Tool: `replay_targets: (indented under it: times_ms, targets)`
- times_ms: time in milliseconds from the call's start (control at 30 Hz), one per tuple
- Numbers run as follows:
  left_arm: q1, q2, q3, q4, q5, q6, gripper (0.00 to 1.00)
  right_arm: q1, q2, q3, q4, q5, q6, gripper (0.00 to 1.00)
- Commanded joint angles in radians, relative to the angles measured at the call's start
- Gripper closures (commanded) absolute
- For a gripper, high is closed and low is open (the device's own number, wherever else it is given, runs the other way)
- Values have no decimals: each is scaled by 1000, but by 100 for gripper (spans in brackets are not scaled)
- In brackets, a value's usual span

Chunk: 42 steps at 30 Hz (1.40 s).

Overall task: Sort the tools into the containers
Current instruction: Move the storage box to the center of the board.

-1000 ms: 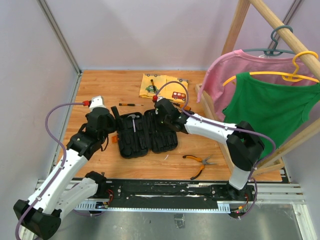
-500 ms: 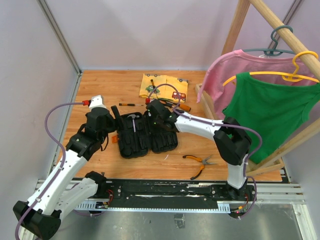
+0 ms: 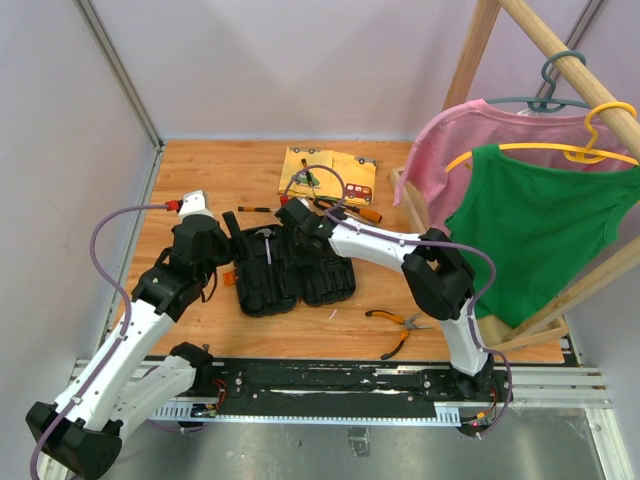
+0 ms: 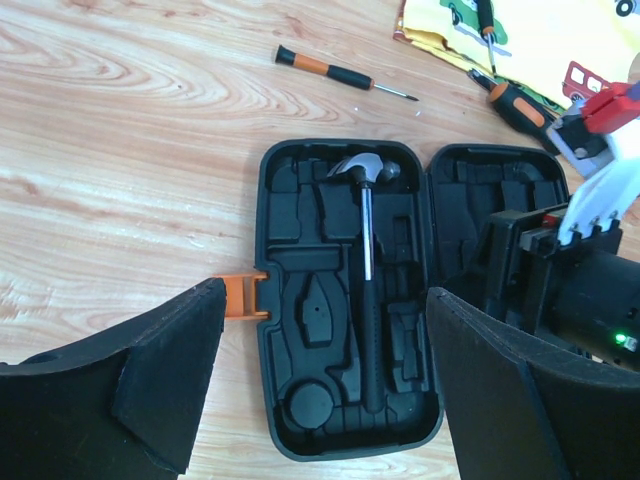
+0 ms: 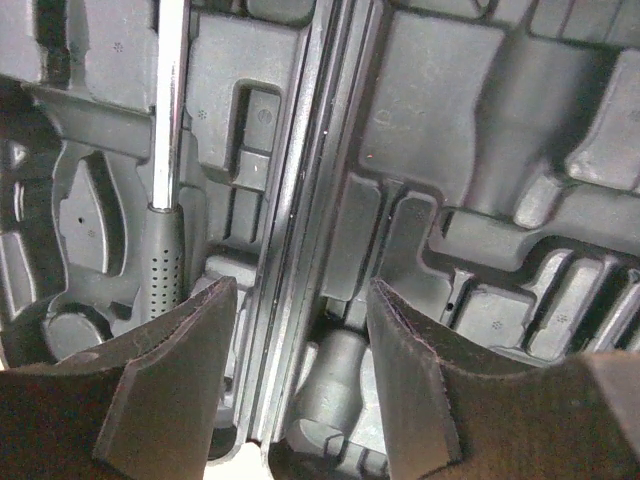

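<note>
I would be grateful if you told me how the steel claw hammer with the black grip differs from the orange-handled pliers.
The steel claw hammer lies inside the open black plastic tool case, seated in a moulded slot; the orange-handled pliers lie outside it on the bare wooden table. The hammer is one straight piece with a black grip; the pliers have two orange handles, spread apart. Both are hand tools lying flat.

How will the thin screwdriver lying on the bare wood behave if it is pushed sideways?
The thin screwdriver looks round and lies on the smooth table, so it would probably roll. Its slim shaft suggests it is stiff and light.
</note>
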Motion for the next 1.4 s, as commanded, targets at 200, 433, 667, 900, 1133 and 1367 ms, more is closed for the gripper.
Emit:
replay_targets:
  times_ms: [200,433,667,900,1133,1367]
  targets:
    - [9,-42,-9,23,-8,13,15,27,69,110,-159,113,3,44]
    - [11,-43,-9,26,3,16,15,32,105,143,-199,107,0,46]
    - [15,-46,-11,27,10,17,15,36,132,196,-272,135,-19,43]
    - [18,-50,-11,29,10,17,15,40,106,197,-282,183,-35,38]
    - [19,-56,-12,29,6,16,14,39,94,208,-269,202,-65,29]
    - [20,-56,-12,28,6,15,14,38,129,250,-268,220,-107,21]
